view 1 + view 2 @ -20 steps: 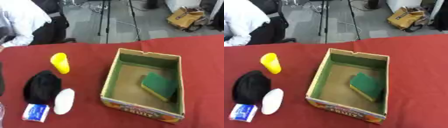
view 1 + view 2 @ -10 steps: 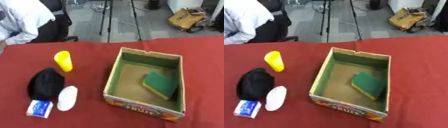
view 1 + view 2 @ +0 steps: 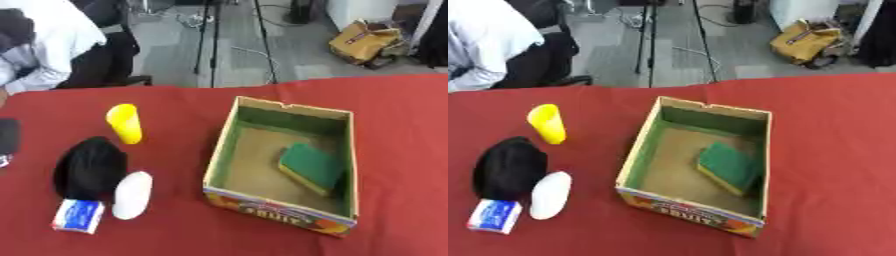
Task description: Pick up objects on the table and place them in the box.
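Note:
A cardboard box stands open on the red table right of centre, with a green sponge lying inside on its right side. Left of the box are an upright yellow cup, a black rounded object, a white oval object and a small blue-and-white packet. A dark shape at the left edge of the left eye view looks like my left hand, well apart from the objects. My right hand shows in neither view.
The red cloth covers the whole table. Beyond the far edge are a seated person in white, a tripod and a yellow bag on the floor. Bare cloth lies right of the box and in front of it.
The whole picture has shifted a little, so the camera moved. The objects and the box lie where they were.

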Controlling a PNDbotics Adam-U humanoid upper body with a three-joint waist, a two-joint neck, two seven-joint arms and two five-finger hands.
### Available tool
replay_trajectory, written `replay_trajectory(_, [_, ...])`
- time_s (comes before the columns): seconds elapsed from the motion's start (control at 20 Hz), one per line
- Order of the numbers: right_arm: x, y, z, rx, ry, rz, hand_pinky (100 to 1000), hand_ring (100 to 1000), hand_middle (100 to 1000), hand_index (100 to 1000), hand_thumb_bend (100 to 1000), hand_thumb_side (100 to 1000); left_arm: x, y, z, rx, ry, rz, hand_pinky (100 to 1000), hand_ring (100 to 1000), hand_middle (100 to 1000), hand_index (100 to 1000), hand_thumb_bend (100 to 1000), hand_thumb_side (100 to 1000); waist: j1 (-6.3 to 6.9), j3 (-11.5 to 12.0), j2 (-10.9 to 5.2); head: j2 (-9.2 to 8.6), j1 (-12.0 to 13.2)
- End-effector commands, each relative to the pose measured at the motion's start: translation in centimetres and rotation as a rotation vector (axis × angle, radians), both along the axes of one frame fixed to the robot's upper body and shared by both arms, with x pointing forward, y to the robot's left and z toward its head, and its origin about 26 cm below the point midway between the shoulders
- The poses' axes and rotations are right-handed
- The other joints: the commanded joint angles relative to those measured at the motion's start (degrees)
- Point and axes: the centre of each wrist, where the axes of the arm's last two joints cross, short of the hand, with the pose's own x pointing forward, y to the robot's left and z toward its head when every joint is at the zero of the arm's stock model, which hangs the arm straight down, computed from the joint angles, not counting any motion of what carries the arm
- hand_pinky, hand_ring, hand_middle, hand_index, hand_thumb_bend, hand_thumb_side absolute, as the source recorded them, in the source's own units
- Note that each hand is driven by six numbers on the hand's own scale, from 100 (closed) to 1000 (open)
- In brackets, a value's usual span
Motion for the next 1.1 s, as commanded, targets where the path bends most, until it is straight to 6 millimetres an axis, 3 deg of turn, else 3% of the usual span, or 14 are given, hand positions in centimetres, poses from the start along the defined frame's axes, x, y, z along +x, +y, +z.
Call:
replay_trajectory(0.05, [-0.2,0.0,0.3,-0.017,0.004,-0.009,841,821,724,760,100,1000,0.7,1.4,1.3,0.205,-0.04,0.056,1000,1000,1000,1000,100,245,-0.02,0.03,-1.66,0.61,-0.17])
replay_trajectory(0.35, [-0.1,0.3,0.1,-0.021,0.033,-0.008,845,823,724,760,100,1000,3.2,2.8,1.4,0.349,-0.028,0.122,1000,1000,1000,1000,100,246,0.18,-0.04,-1.98,0.54,0.02])
replay_trajectory(0.7, [-0.1,0.4,-0.1,-0.034,0.053,-0.005,849,826,725,758,100,1000,5.7,5.0,-0.1,0.415,0.081,0.252,1000,1000,1000,1000,100,254,0.53,0.09,-2.09,0.34,0.28])
replay_trajectory(0.75, [-0.1,0.5,-0.1,-0.035,0.055,-0.004,850,828,725,757,100,1000,6.0,5.2,-0.3,0.413,0.099,0.269,1000,1000,1000,1000,100,348,0.58,0.1,-2.09,0.32,0.33])
replay_trajectory(0.8, [-0.1,0.5,-0.1,-0.035,0.059,-0.003,850,828,725,757,100,1000,6.4,5.6,-0.8,0.416,0.14,0.301,1000,1000,1000,1000,100,364,0.69,-0.01,-2.07,0.3,0.5])
replay_trajectory(0.95, [0.0,0.6,-0.1,-0.036,0.068,-0.004,851,828,724,751,100,1000,7.3,6.4,-1.8,0.422,0.221,0.35,1000,1000,1000,1000,100,620,0.84,-0.21,-2.0,0.19,0.8])
replay_trajectory(1.05, [0.0,0.6,-0.1,-0.036,0.073,-0.003,851,828,723,748,100,1000,7.6,6.8,-2.4,0.431,0.283,0.38,1000,1000,1000,1000,100,954,0.89,-0.33,-2.0,0.24,0.93])
replay_trajectory(1.1, [0.0,0.6,-0.1,-0.036,0.075,-0.003,852,828,722,746,100,1000,7.8,7.1,-2.7,0.431,0.316,0.402,1000,1000,1000,1000,100,998,0.92,-0.37,-2.0,0.24,1.0])
